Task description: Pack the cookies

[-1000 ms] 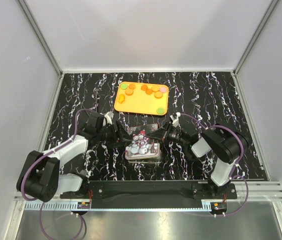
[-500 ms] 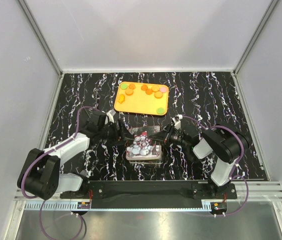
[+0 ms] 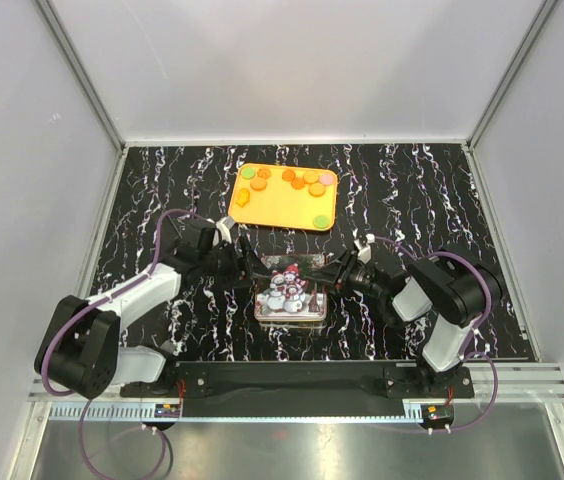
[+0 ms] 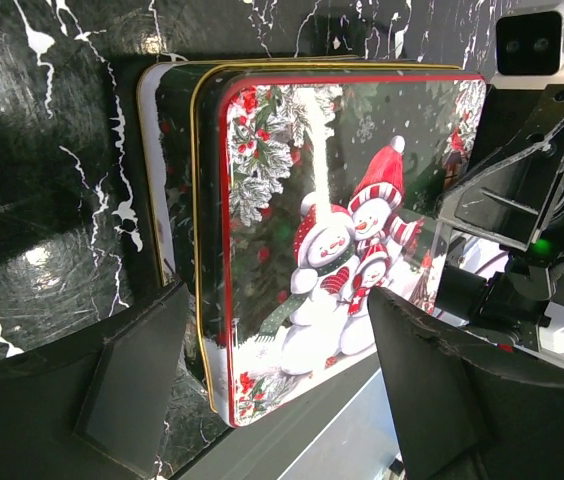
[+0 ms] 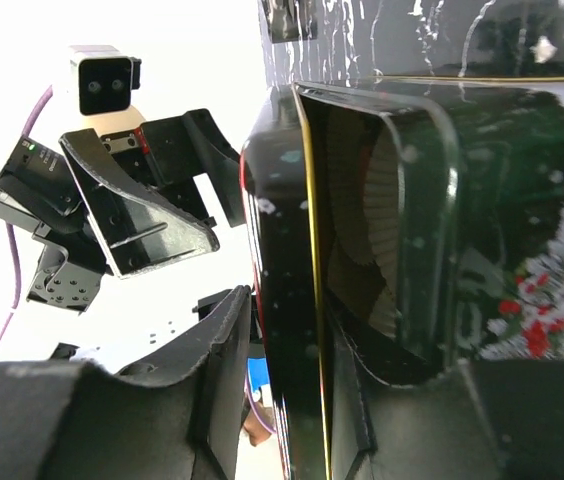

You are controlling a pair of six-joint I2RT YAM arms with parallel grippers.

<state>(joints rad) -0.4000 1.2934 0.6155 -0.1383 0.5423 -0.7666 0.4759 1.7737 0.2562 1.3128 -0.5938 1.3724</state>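
Note:
The cookies (image 3: 295, 182), small orange, green, pink and yellow discs, lie on the orange tray (image 3: 280, 211) at the back. A tin with a snowman lid (image 3: 288, 293) (image 4: 342, 230) sits mid-table between both arms. My left gripper (image 3: 247, 268) (image 4: 277, 300) is open, and its fingers straddle the tin's left end without touching it. My right gripper (image 3: 330, 272) (image 5: 287, 330) has the lid's right rim (image 5: 282, 250) between its jaws. They are open, and a gap shows at the outer finger (image 5: 224, 340). A pleated paper cup (image 5: 362, 200) shows under the lid.
The black marbled table (image 3: 432, 200) is walled in on three sides by pale panels. The arm bases and a black rail (image 3: 292, 378) line the near edge. The two wrists face each other closely across the tin.
The right gripper's jaws have widened on the lid rim and its wrist has drawn back slightly to the right. The left gripper has edged a little toward the tin's back left.

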